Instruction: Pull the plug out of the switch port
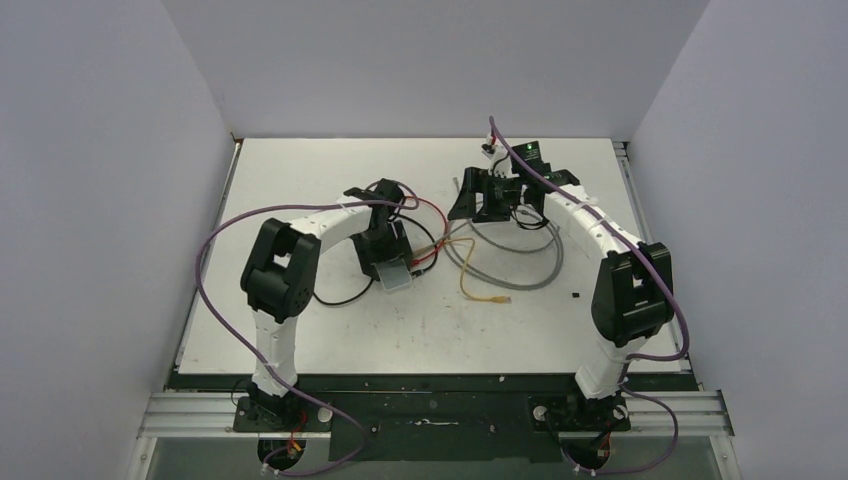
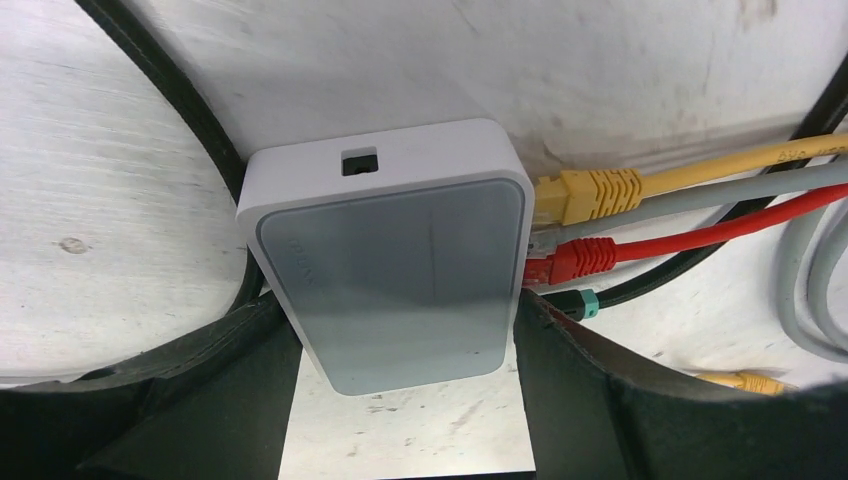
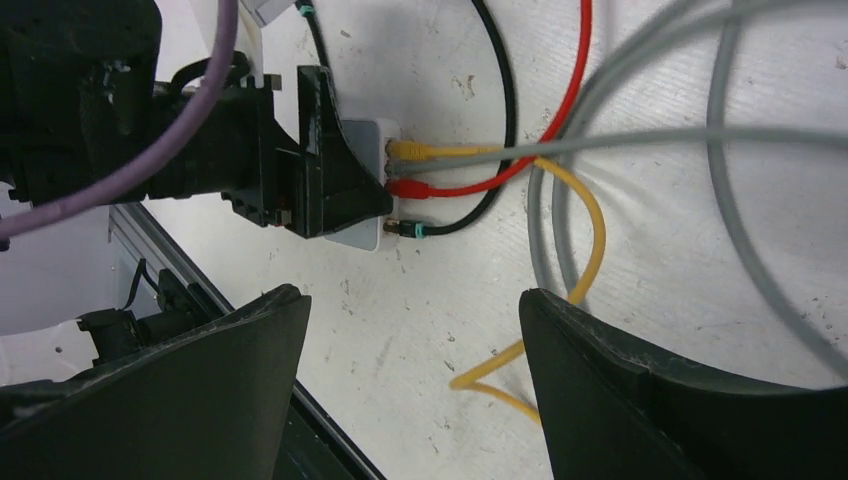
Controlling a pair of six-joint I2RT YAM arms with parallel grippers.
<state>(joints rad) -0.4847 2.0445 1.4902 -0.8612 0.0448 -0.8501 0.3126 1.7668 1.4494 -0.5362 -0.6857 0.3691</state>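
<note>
The switch (image 2: 390, 270), a flat pale grey-blue box, lies on the table with my left gripper (image 2: 402, 335) shut on its two long sides. Along its right edge sit a yellow plug (image 2: 585, 193), a clear plug on a grey cable (image 2: 542, 243), a red plug (image 2: 577, 260) and a black plug with a teal collar (image 2: 577, 303). From above, the switch (image 1: 397, 278) pokes out below the left gripper (image 1: 388, 258). My right gripper (image 1: 487, 195) hovers open behind and to the right, holding nothing. The right wrist view shows the switch (image 3: 362, 236) and its plugs (image 3: 408, 187) ahead of the open right gripper (image 3: 412, 335).
Grey cable loops (image 1: 520, 270) and a yellow cable with a loose end (image 1: 497, 298) lie on the table right of the switch. A black cable (image 1: 340, 300) curls on its left. Walls enclose the table on three sides.
</note>
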